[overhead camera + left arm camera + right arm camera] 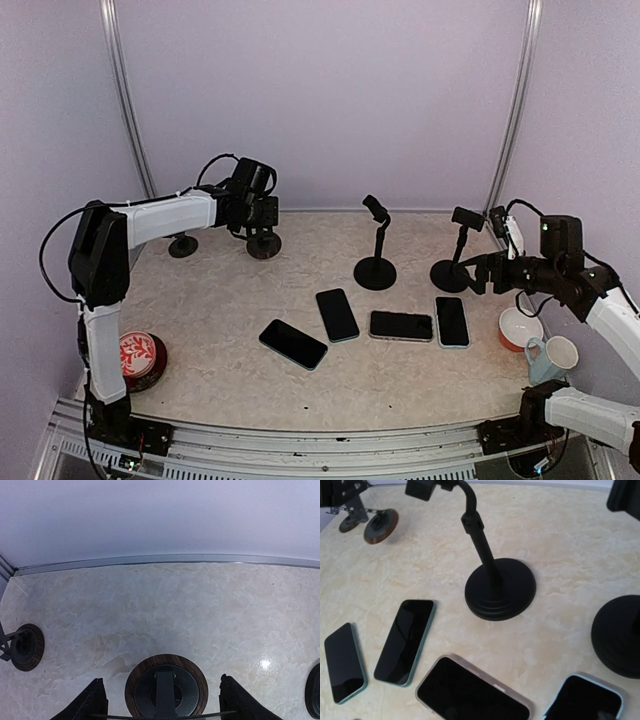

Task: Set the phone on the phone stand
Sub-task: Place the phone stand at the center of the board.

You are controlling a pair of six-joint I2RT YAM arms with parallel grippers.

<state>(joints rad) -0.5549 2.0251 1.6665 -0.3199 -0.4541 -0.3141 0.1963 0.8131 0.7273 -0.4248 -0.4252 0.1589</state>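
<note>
Counted four phones lying flat, dark face up, on the table [200,310], none on a stand: a leftmost phone [294,344], a second phone [337,314], a third phone [401,325] and a rightmost phone [452,321]. Found the rightmost phone nearest the right gripper [480,273], near its jaw tips on the side toward the arm bases, and the other three well clear of both sets of jaws. Noted the right jaws spread as wide as they go, gripping nothing, with the right black stand [452,262] just beside their tips and the middle black stand [377,250] farther out beyond it. Saw the left gripper [161,679] over the wood-rimmed stand [145,677], fingers [95,702] well apart, the stand's stem between them. Spotted the other wood-rimmed stand [183,245] off to one side of those jaws.
</note>
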